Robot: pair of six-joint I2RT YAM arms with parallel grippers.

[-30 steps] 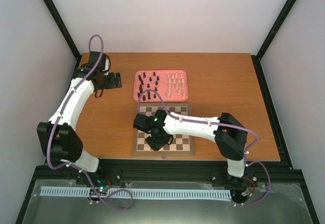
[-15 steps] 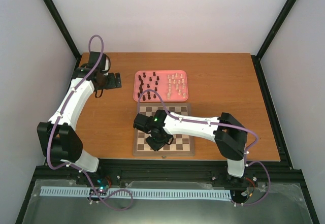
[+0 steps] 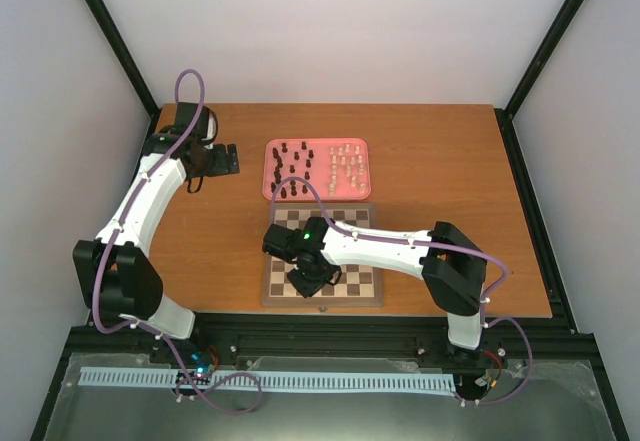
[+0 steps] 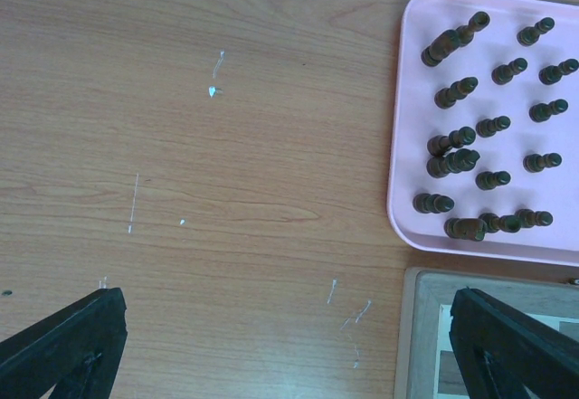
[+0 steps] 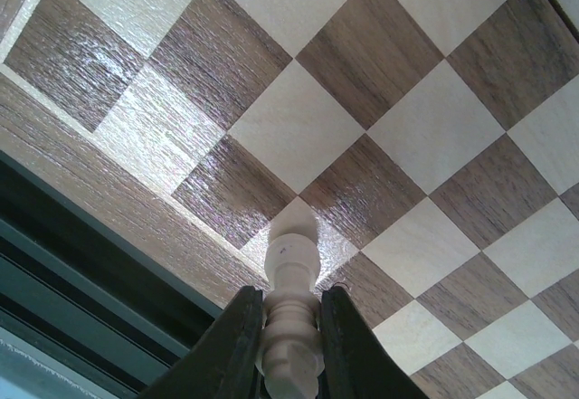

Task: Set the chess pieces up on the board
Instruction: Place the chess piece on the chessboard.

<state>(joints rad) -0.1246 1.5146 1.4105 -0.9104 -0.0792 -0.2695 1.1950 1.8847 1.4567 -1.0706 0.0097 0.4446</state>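
- Change since the earlier frames: none visible; the right claw (image 5: 289, 307) hangs in the same spot over the board's (image 3: 366, 283) near-left part.
- Right claw: closed narrowly on one cream piece (image 5: 289, 268), which sticks out past the fingertips toward a square in the board's near edge row. Whether it touches the square cannot be told.
- Left claw (image 4: 288, 299): spread wide and holding nothing, over the bare bench (image 3: 440, 161) left of the board's far-left corner.
- Remaining stock: dark pieces (image 4: 479, 128) and cream pieces (image 3: 348, 166) stand in the pink tray (image 4: 398, 146), just beyond the board's far edge.
- Step in hand, as judged: placing this piece. The next move calls for a gentle release, then a vertical lift.
- Edges and room: the target square lies beside the board's border, with a black rail (image 5: 81, 263) just past it. The squares in the right wrist view are bare, so there is free room inward.
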